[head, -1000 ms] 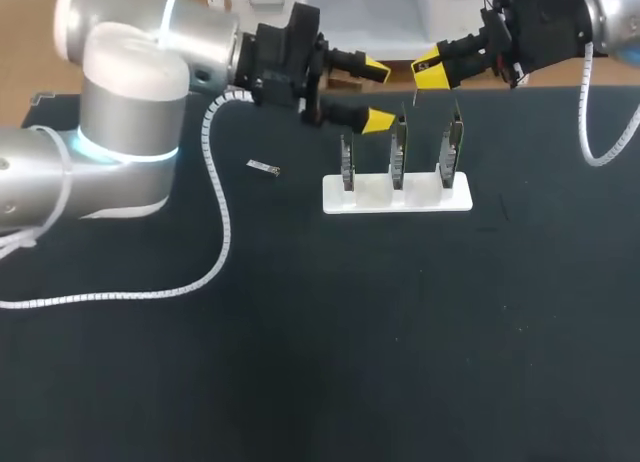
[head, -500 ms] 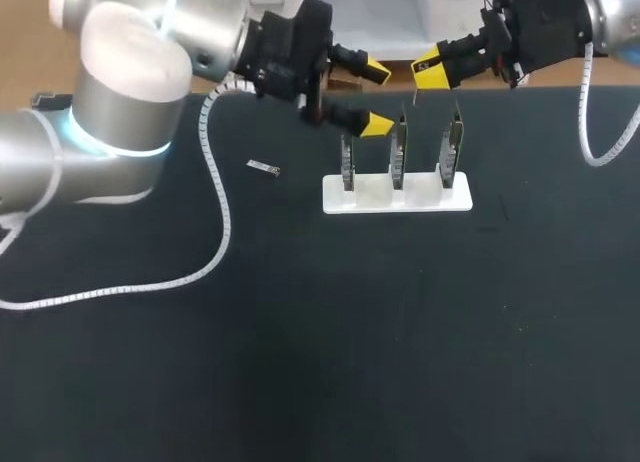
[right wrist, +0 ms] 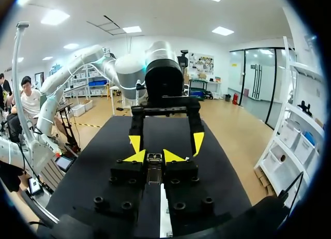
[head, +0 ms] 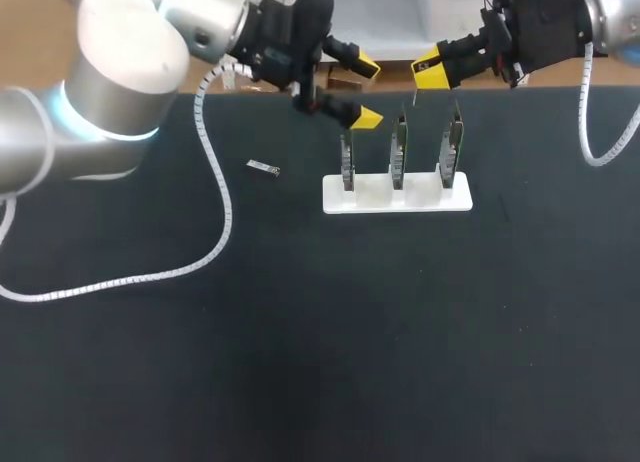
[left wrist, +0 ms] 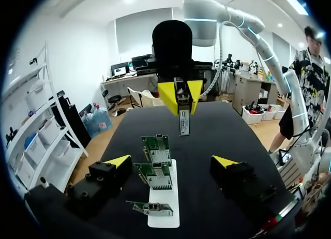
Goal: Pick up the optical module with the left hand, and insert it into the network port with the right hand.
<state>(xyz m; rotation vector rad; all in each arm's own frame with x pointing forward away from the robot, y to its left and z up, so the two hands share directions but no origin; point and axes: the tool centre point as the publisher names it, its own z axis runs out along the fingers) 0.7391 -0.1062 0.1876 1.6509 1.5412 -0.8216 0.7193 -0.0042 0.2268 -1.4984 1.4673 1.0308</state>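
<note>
My right gripper (head: 430, 72) hangs above the back of the table, shut on a small silver optical module (left wrist: 183, 122) that points down from its yellow tips. The right wrist view shows the module (right wrist: 154, 172) pinched between the two fingers of that gripper (right wrist: 154, 155). My left gripper (head: 362, 90) stands open and empty just left of it, facing it across the white stand (head: 380, 197). Three upright green port boards (head: 398, 147) sit in that stand, below and between the two grippers. The left wrist view has the open left gripper (left wrist: 171, 164) straddling the boards (left wrist: 155, 177).
A second small silver module (head: 263, 166) lies flat on the black table, left of the stand. White spiral cables trail from both arms, the left one (head: 215, 197) looping over the table. The black tabletop (head: 380, 342) spreads out in front of the stand.
My left arm has turned its open gripper slightly, keeping it over the boards. The right gripper with the module has not moved.
</note>
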